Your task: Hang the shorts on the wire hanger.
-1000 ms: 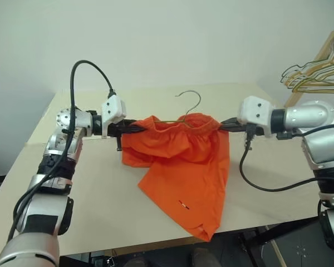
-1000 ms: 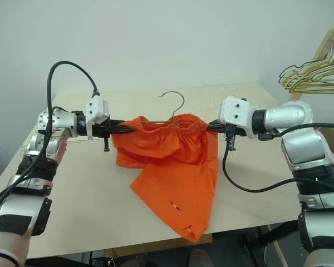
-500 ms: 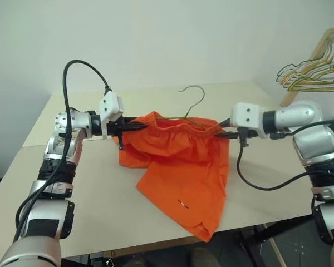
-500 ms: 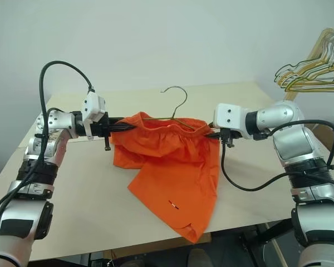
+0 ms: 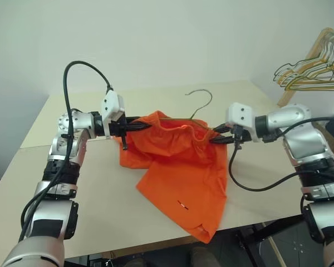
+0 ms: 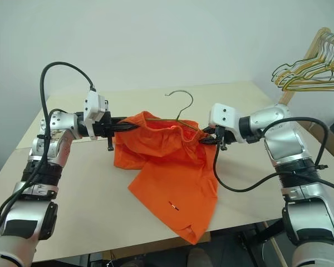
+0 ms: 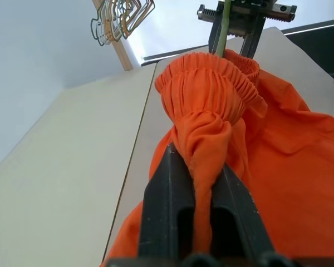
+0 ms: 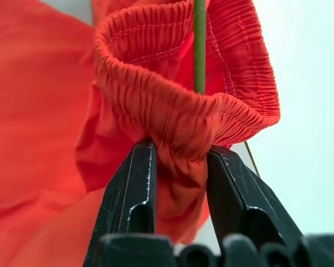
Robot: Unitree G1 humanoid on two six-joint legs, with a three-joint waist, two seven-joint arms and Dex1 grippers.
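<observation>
Since a second ago, the right pincer [image 5: 217, 140] has been lowered toward frame centre, and the hook of the wire hanger [image 5: 200, 103] has been tipped to the right. At centre frame, the shorts [image 5: 178, 167] are held above the table [image 5: 100, 206], stretched by the waistband between two pincers: the left pincer [image 5: 139, 127] is clamped tight on one bunched end, the right pincer pinched on the other, its fingers [image 8: 134, 194] slightly apart around the cloth. The hanger's wire is seen threaded inside the waistband, with the hook rising above it. One leg hangs past the table's front edge. The hanger appears unheld, so it may slide out if the waistband sags. Counted: one pair of shorts, one wire hanger, two pincers, and a bunch of spare hangers [image 5: 309, 69] at upper right.
</observation>
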